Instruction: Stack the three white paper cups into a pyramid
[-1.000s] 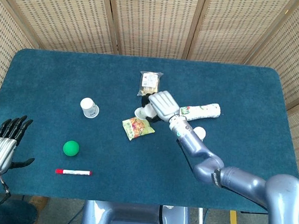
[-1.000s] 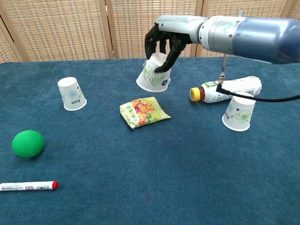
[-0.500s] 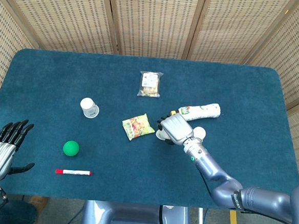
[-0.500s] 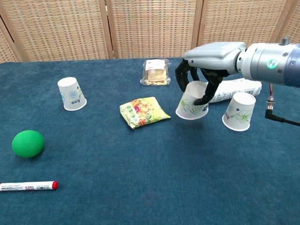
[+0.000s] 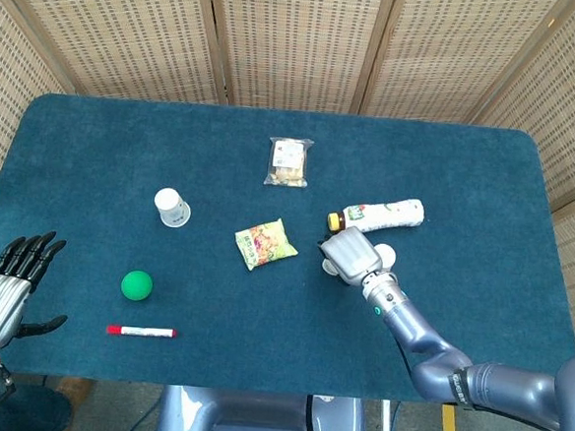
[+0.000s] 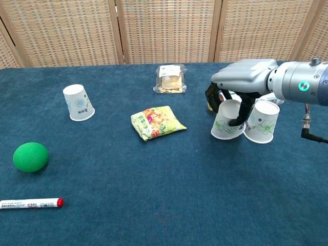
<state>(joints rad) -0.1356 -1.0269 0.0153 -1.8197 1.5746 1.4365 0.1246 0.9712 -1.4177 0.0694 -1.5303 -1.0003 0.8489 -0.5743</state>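
Observation:
My right hand (image 6: 241,82) (image 5: 348,252) grips an upside-down white paper cup (image 6: 227,120) from above, low over the table. That cup sits right beside a second upside-down cup (image 6: 262,121) (image 5: 385,253) on its right, nearly touching it. A third upside-down cup (image 6: 78,102) (image 5: 172,207) stands alone at the far left of the table. My left hand (image 5: 4,285) hangs off the table's left front corner with fingers spread and nothing in it.
A yellow snack bag (image 6: 156,122) lies at mid table, and a clear cracker packet (image 6: 170,78) behind it. A bottle (image 5: 380,215) lies on its side behind the two cups. A green ball (image 6: 30,156) and a red-capped marker (image 6: 31,203) are at front left.
My right hand carried the cup from the table's middle rearward area to the right and down, ending beside the right-hand cup. The left hand barely shifted.

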